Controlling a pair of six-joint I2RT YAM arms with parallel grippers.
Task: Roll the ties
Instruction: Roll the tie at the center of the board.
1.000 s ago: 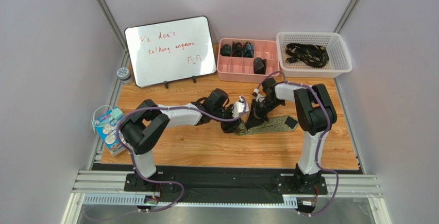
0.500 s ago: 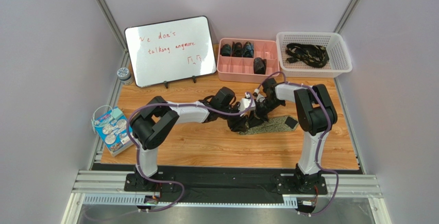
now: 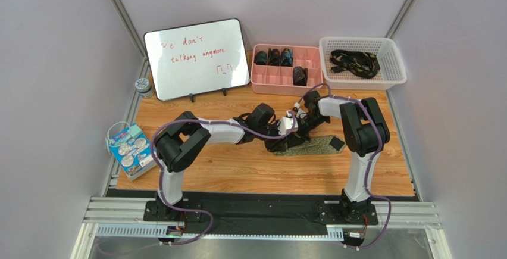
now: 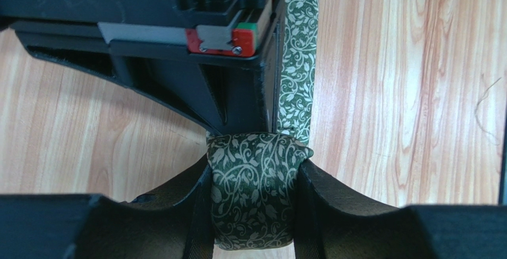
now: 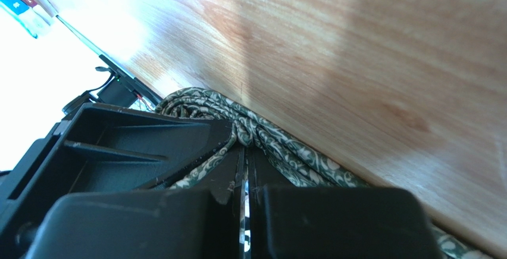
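An olive-green tie with a pale vine pattern lies on the wooden table (image 3: 238, 169). Its flat length (image 3: 316, 146) runs right to a black end (image 3: 337, 143). In the left wrist view its rolled part (image 4: 252, 211) sits between my left gripper's fingers (image 4: 333, 202), which press on both sides of the roll. The unrolled strip (image 4: 299, 50) leads away from it. My left gripper (image 3: 277, 140) and right gripper (image 3: 296, 130) meet over the roll. The right gripper (image 5: 247, 152) is shut, pinching bunched tie fabric (image 5: 279, 146) at its tips.
A pink divided tray (image 3: 309, 84) at the back holds several dark rolled ties. A white basket (image 3: 397, 62) to its right holds black patterned ties (image 3: 356, 62). A whiteboard (image 3: 196, 56) stands back left, with a small tin (image 3: 143, 85) and a printed box (image 3: 128, 152) at the left edge.
My left arm has stretched further right, bringing its gripper close against the right gripper over the roll, and its jaws have narrowed slightly. The right arm has hardly moved.
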